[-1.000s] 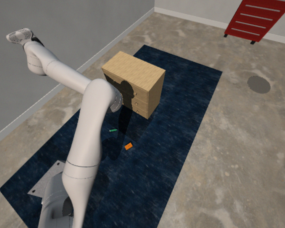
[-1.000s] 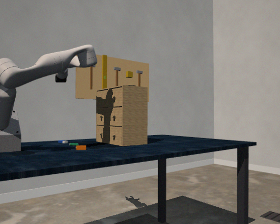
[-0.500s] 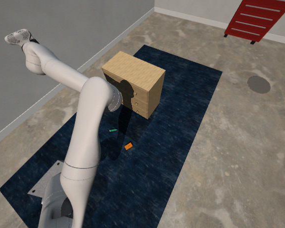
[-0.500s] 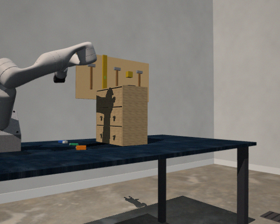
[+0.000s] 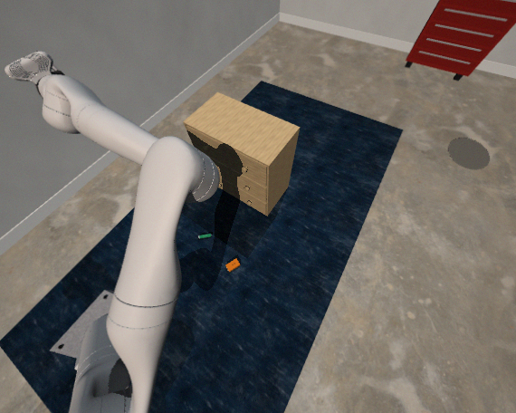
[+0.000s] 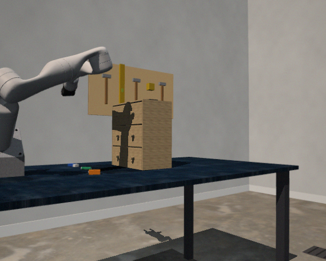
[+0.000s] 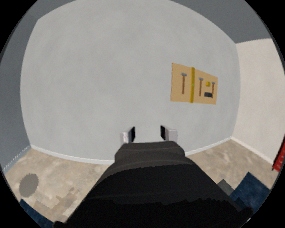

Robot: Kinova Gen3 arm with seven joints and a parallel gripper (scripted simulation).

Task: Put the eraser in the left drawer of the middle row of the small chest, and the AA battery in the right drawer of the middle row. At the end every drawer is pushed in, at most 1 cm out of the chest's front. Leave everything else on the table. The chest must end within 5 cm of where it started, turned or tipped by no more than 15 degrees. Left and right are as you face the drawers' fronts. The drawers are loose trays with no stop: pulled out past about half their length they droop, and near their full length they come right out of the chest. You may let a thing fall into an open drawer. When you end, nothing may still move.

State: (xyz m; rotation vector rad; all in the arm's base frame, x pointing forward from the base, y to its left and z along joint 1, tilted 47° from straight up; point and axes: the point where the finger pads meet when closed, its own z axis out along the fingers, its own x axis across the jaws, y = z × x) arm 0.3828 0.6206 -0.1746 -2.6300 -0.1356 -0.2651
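The small wooden chest (image 5: 243,122) (image 6: 157,134) stands upright; the drawer fronts that show look flush. The middle row's left knob (image 6: 118,137) and right knob (image 6: 132,137) show in the exterior view. The arm hides part of the left side in the top view. A green cylinder, apparently the AA battery (image 5: 205,235) (image 6: 86,168), lies on the table in front of the chest. A blue-and-white piece, apparently the eraser (image 6: 73,165), lies beyond it, hidden in the top view. My gripper (image 7: 147,131) is open and empty, raised well above the table and facing the wall.
An orange block (image 5: 233,264) (image 6: 94,171) lies on the dark blue table (image 5: 318,254) (image 6: 218,169), near the green cylinder. The arm reaches over the table's left side, with its elbow in front of the chest. A tool board (image 6: 98,110) (image 7: 177,92) hangs on the wall.
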